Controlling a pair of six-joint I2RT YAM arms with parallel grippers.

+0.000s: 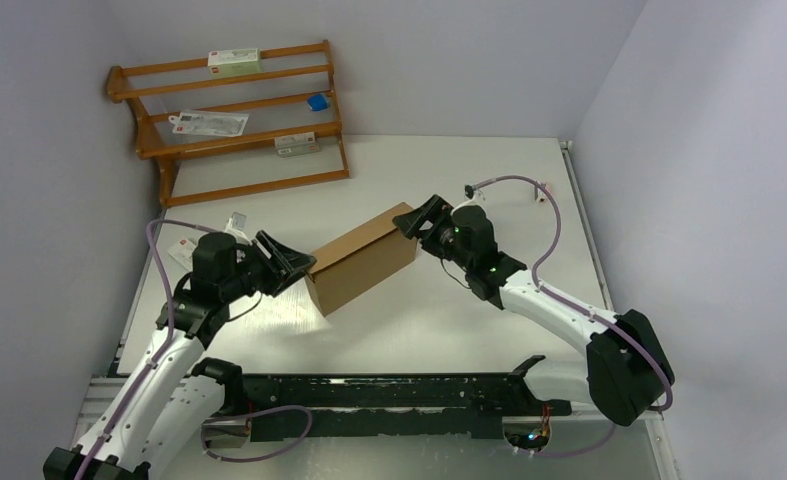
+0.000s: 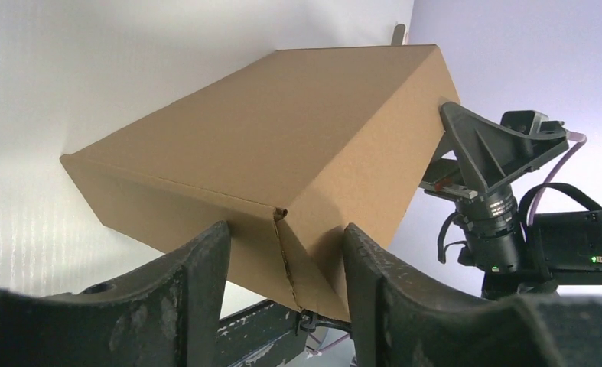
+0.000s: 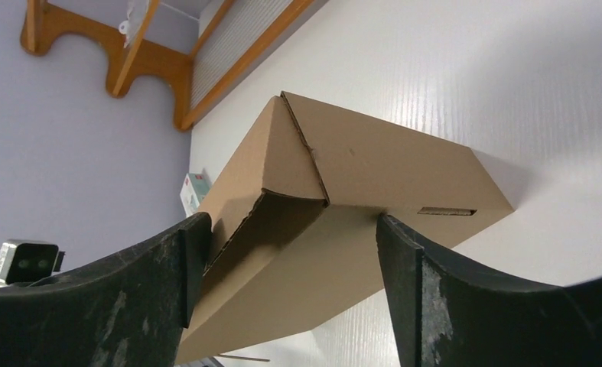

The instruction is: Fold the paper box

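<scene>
Paper box [image 1: 361, 262] runs near-left to far-right; my left gripper [image 1: 294, 262] and right gripper [image 1: 417, 222] stand apart, one at each end.

The box [image 1: 362, 260] is plain brown unprinted cardboard, folded into a closed, long rectangular shape. It lies near the middle of the white table [image 1: 449, 330], set diagonally, with one end toward the near left and the other toward the far right. At the far-right end a flap edge gapes slightly along its seam. A narrow slot shows in one long side.
</scene>
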